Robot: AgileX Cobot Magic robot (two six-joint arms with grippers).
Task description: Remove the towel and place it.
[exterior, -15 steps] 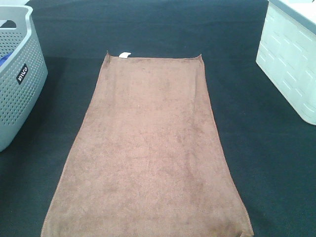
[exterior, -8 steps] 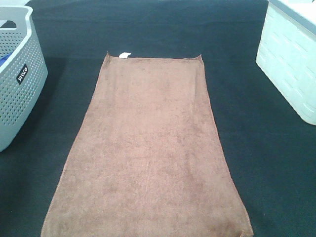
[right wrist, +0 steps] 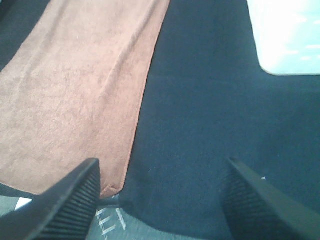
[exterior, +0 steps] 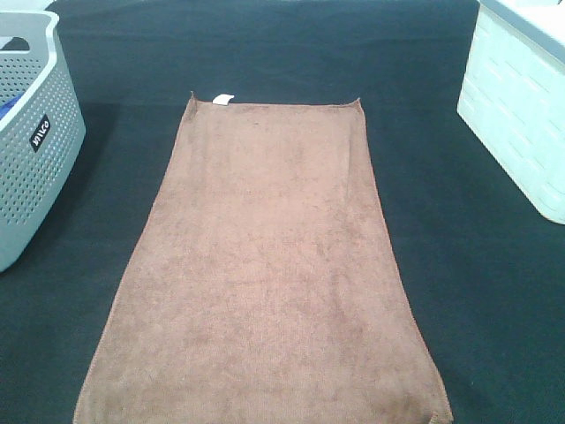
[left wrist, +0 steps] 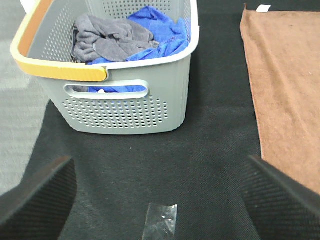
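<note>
The brown towel point(exterior: 265, 265) lies spread flat on the dark table covering point(exterior: 441, 265), a small white tag point(exterior: 223, 97) at its far left corner. Neither gripper shows in the exterior high view. In the left wrist view my left gripper point(left wrist: 160, 197) stands open over bare dark cloth, with the towel's edge point(left wrist: 285, 90) off to one side. My right gripper point(right wrist: 160, 200) is open too, hovering beside the towel's near right corner point(right wrist: 107, 189), with the towel point(right wrist: 75, 90) stretching away from it. Nothing is between either pair of fingers.
A grey perforated basket point(exterior: 35, 150) stands at the left; the left wrist view shows its wall point(left wrist: 125, 110), with grey and blue cloths inside. A white bin point(exterior: 521, 115) stands at the right. A bit of clear tape point(left wrist: 160, 222) lies on the covering.
</note>
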